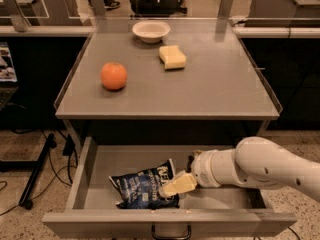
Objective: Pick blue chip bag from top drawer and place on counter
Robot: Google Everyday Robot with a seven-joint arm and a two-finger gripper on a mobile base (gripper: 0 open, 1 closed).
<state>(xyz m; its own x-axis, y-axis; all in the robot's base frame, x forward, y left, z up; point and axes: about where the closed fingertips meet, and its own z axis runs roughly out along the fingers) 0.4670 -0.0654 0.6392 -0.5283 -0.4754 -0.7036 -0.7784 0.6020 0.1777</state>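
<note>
For grasping, the gripper [169, 189] is set against the blue chip bag [139, 186] in the top drawer [100, 220]; its hold cannot be told.

We see the crinkly dark navy chip bag [141, 186] with white lettering lying flat, left of centre, in the wide shallow grey metal drawer [100, 223], which stands open beneath the matte grey metal counter [215, 89]. The cream gripper [173, 188] sits at the bag's right edge.
</note>
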